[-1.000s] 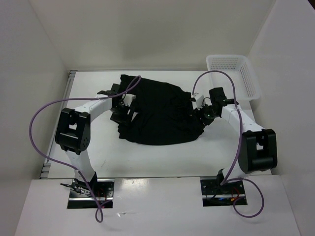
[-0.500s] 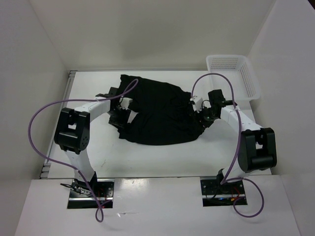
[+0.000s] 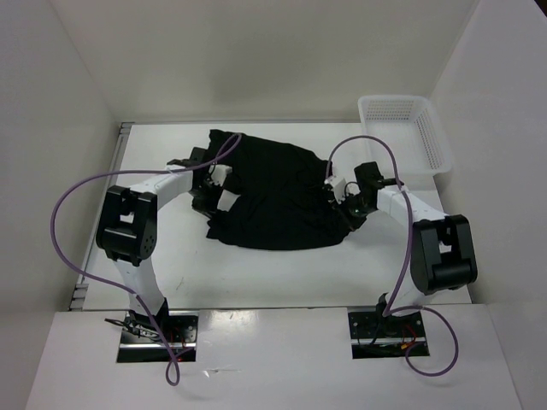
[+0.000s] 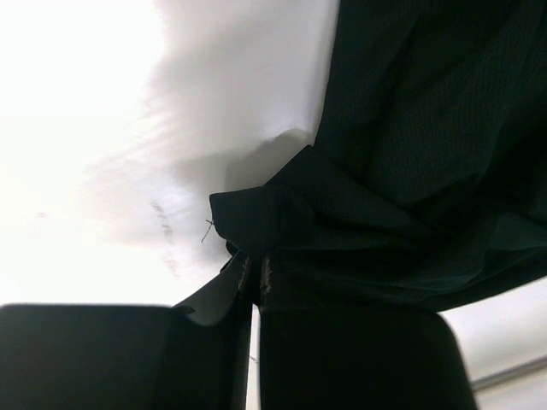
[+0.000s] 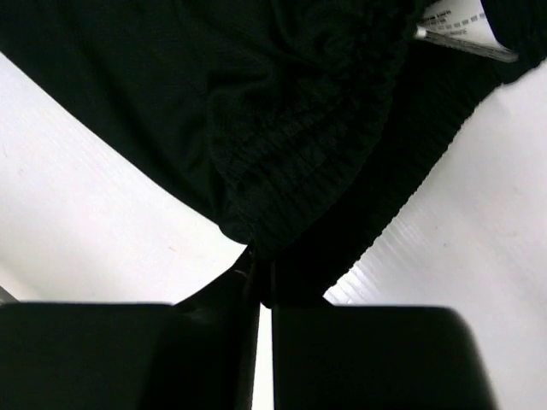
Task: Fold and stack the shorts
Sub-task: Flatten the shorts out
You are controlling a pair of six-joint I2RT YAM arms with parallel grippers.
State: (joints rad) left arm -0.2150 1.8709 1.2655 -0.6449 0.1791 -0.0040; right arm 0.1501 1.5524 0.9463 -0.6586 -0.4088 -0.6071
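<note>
The black shorts (image 3: 273, 192) lie crumpled in the middle of the white table. My left gripper (image 3: 208, 190) sits at their left edge, shut on a bunched fold of the black fabric (image 4: 282, 213). At the right edge, my right gripper (image 3: 344, 198) is shut on the ribbed waistband (image 5: 291, 162). A white label (image 5: 457, 26) shows at the top right of the right wrist view. Both pairs of jaws stand pressed together with cloth pinched at their tips.
A white mesh basket (image 3: 425, 137) stands at the back right corner of the table. White walls close in the left, back and right sides. Purple cables (image 3: 77, 196) loop from both arms. The table's bare surface (image 3: 256, 273) runs between the shorts and the arm bases.
Both grippers have closed on the shorts' edges. The right gripper has come down a little and shifted slightly toward the front; the left has barely moved.
</note>
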